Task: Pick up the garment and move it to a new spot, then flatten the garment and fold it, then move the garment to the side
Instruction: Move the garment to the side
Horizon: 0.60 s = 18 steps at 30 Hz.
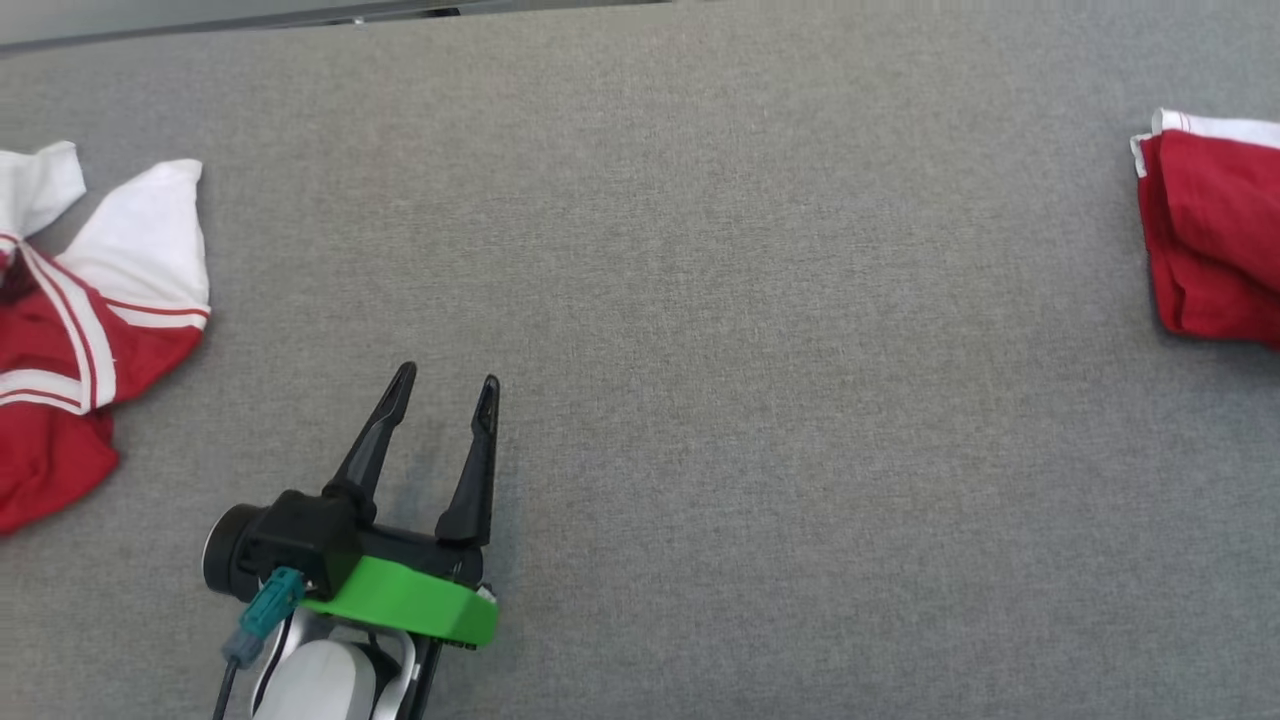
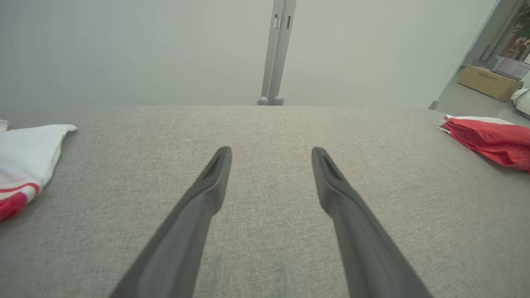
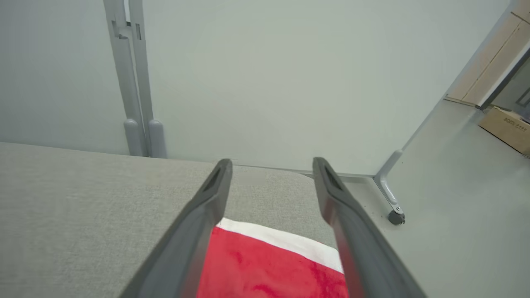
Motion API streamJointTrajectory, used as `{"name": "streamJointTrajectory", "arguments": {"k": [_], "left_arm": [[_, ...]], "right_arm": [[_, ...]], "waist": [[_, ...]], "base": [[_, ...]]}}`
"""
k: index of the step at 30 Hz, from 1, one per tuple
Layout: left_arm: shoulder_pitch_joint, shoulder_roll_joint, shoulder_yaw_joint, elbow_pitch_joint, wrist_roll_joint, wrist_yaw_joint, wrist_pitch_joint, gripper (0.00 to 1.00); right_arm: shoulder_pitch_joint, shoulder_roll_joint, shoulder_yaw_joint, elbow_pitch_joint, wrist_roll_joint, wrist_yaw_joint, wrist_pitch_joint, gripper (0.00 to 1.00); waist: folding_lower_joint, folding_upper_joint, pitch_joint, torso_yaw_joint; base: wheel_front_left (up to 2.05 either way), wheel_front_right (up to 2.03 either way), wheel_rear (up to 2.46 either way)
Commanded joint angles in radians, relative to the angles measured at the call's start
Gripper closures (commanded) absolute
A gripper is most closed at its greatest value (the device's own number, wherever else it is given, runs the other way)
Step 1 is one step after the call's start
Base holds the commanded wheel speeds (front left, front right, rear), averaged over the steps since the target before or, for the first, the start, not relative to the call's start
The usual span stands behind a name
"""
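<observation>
A folded red garment (image 1: 1215,235) with a white edge lies at the far right of the grey fabric table (image 1: 700,300); the left wrist view has it at the right (image 2: 492,138). My right gripper (image 3: 272,162) hovers open just above this garment (image 3: 265,265), holding nothing, and the red cloth and its white band show between the fingers. My left gripper (image 1: 446,382) is open and empty over bare table at the lower left (image 2: 271,151). A second, crumpled red and white garment (image 1: 90,330) lies at the table's left edge (image 2: 25,157).
The folded garment sits close to the table's far right corner, where the floor drops away (image 3: 434,207). A grey partition with a post (image 2: 277,49) stands behind the table. A cardboard box (image 3: 507,128) rests on the floor beyond.
</observation>
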Motion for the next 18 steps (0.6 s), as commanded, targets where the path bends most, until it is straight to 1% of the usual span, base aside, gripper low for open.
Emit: {"name": "streamJointTrajectory", "arguments": {"k": [1, 3, 5, 8, 11, 16, 18], "left_arm": [[0.021, 0.007, 0.011, 0.008, -0.006, 0.007, -0.007, 0.00], [0.035, 0.007, 0.024, 0.016, -0.016, 0.013, -0.012, 0.00], [0.048, 0.011, 0.034, 0.027, -0.020, 0.015, -0.017, 0.00], [0.066, 0.012, 0.048, 0.052, -0.028, 0.021, -0.022, 0.00], [0.069, 0.018, 0.066, 0.071, -0.025, 0.022, -0.027, 0.00], [0.081, 0.018, 0.094, 0.103, -0.027, 0.011, -0.030, 0.00], [0.086, 0.017, 0.109, 0.105, -0.018, 0.009, -0.030, 0.00]], "right_arm": [[0.050, 0.015, -0.007, -0.057, 0.014, -0.001, -0.005, 0.00], [0.116, 0.038, -0.034, -0.144, 0.021, -0.001, -0.017, 0.00], [0.200, 0.072, -0.052, -0.222, -0.001, -0.001, -0.023, 0.00], [0.313, 0.130, -0.081, -0.332, -0.035, -0.001, -0.023, 0.00], [0.410, 0.205, -0.118, -0.423, -0.082, -0.001, -0.040, 0.00], [0.554, 0.332, -0.160, -0.510, -0.161, -0.001, -0.090, 0.00], [0.605, 0.375, -0.170, -0.509, -0.184, -0.001, -0.107, 0.00]], "waist": [[0.0000, 0.0076, -0.062, 0.047], [0.0000, 0.0076, -0.084, 0.060], [0.0000, 0.0076, -0.109, 0.075], [0.0000, 0.0076, -0.137, 0.095], [0.0000, 0.0076, -0.148, 0.106], [0.0000, 0.0076, -0.178, 0.113], [0.0000, 0.0076, -0.187, 0.109]], "base": [[0.00, 0.00, 0.00], [0.00, 0.00, 0.00], [0.00, 0.00, 0.00], [0.00, 0.00, 0.00], [0.00, 0.00, 0.00], [0.00, 0.00, 0.00], [0.00, 0.00, 0.00]]}}
